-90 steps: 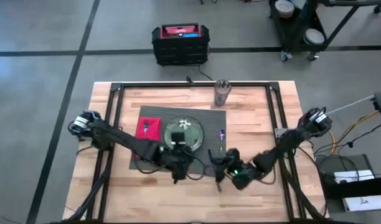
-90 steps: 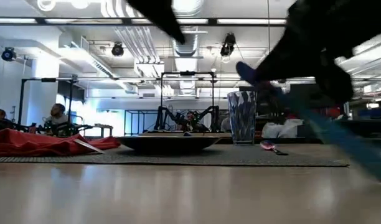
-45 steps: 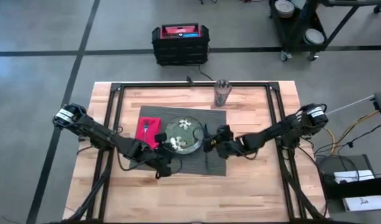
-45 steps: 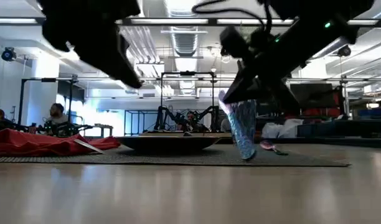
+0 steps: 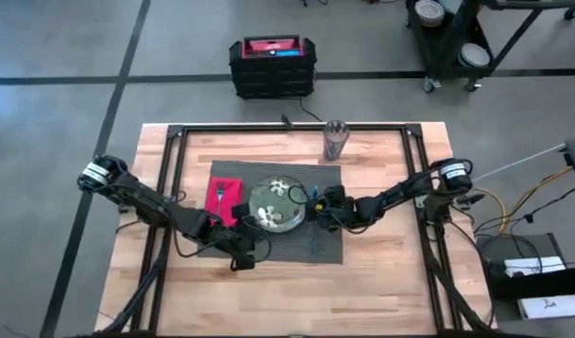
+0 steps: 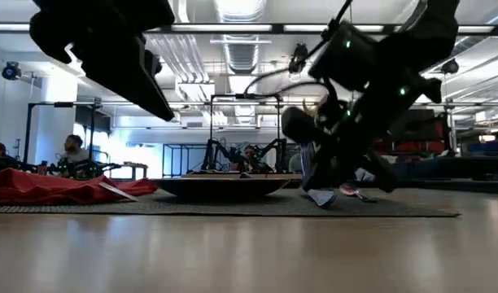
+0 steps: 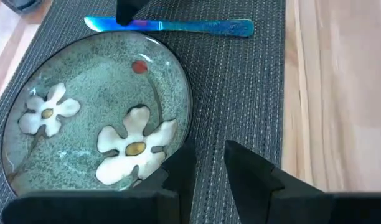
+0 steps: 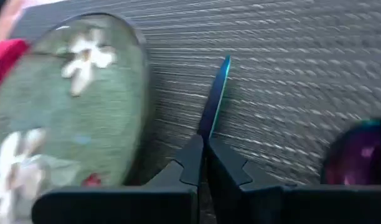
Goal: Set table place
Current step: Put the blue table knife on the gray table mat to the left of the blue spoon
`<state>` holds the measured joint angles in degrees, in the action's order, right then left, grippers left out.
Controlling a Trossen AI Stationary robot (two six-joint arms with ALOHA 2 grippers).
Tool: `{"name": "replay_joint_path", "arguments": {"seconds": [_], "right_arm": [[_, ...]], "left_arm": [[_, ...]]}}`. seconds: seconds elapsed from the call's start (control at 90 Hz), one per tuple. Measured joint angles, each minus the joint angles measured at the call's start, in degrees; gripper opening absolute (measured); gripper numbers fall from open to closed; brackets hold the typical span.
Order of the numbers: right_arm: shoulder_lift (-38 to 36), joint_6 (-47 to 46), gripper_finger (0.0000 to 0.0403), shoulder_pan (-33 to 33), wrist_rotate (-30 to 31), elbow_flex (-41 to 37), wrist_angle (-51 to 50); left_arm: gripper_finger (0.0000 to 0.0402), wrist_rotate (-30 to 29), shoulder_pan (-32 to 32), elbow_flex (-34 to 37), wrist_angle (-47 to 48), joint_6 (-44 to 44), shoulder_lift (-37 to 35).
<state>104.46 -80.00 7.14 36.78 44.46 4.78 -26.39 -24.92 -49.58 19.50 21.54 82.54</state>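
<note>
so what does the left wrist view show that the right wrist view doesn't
Only the left wrist view shows the whole blue knife lying on the placemat, bare table and the left gripper, slightly open. Only the right wrist view shows the right gripper shut on the knife, the red napkin and a purple utensil. Both show the flower-patterned plate.
</note>
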Motion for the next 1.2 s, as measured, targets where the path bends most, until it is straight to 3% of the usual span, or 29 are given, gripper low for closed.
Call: {"name": "replay_joint_path", "arguments": {"seconds": [0.411, 0.7, 0.889, 1.011, 1.2], "right_arm": [[-0.1, 1.7, 0.0016, 0.1, 1.1, 0.0, -0.7], [-0.2, 1.8, 0.0112, 0.1, 1.3, 0.2, -1.7], [-2.1, 9.4, 0.0169, 0.1, -0.3, 0.8, -2.8], [-7.7, 17.7, 0.0186, 0.1, -4.2, 1.1, -6.9], [-12.3, 35.2, 0.0187, 3.0, -18.5, 1.2, -8.8]], "left_arm": [[0.0075, 0.0, 0.0, 0.0, -0.2, -0.1, 0.0], [0.0075, 0.0, 0.0, 0.0, -0.2, 0.0, 0.0], [0.0075, 0.0, 0.0, 0.0, -0.1, 0.0, 0.0], [0.0075, 0.3, -0.1, 0.0, -0.1, 0.0, 0.0], [0.0075, 0.4, -0.1, 0.0, 0.1, -0.4, 0.0]]}}
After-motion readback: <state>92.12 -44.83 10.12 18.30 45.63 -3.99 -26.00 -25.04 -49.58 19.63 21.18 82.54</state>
